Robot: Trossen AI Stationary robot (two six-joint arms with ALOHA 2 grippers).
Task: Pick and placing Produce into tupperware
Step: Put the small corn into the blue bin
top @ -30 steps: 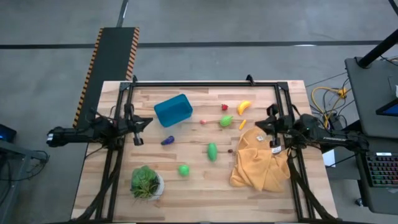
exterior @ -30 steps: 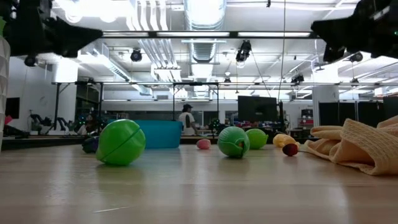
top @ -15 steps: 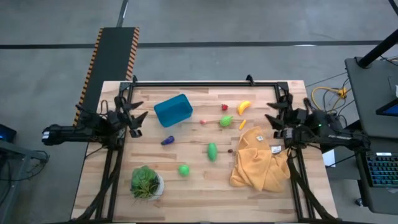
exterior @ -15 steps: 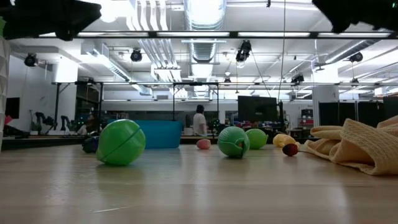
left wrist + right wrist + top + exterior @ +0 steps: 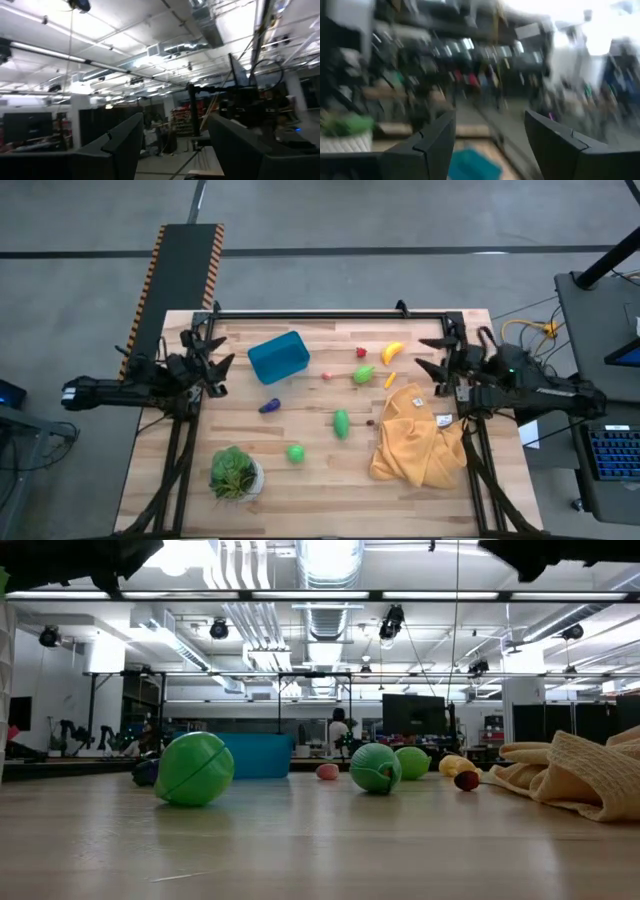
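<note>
The teal tupperware (image 5: 278, 357) stands on its base at the far left-middle of the table. The produce lies loose on the wood: a yellow banana (image 5: 392, 352), a red piece (image 5: 361, 352), green pieces (image 5: 363, 374) (image 5: 341, 423) (image 5: 295, 452) and a purple eggplant (image 5: 269, 406). My left gripper (image 5: 220, 352) hovers open at the table's left edge, left of the tupperware. My right gripper (image 5: 422, 355) hovers open at the right edge, right of the banana. Neither has anything between its fingers (image 5: 125, 145) (image 5: 437, 140).
A mustard-yellow cloth (image 5: 418, 437) lies bunched at the right, below my right gripper. A leafy plant in a white pot (image 5: 236, 472) stands at the near left. A dark frame rail (image 5: 330, 313) runs along the far edge. A person stands in the room behind the table (image 5: 338, 730).
Both grippers have opened from shut. Both have risen, leaving the top of the low view, and shifted toward the table's far edge. The produce, the tupperware and the cloth have stayed where they were.
</note>
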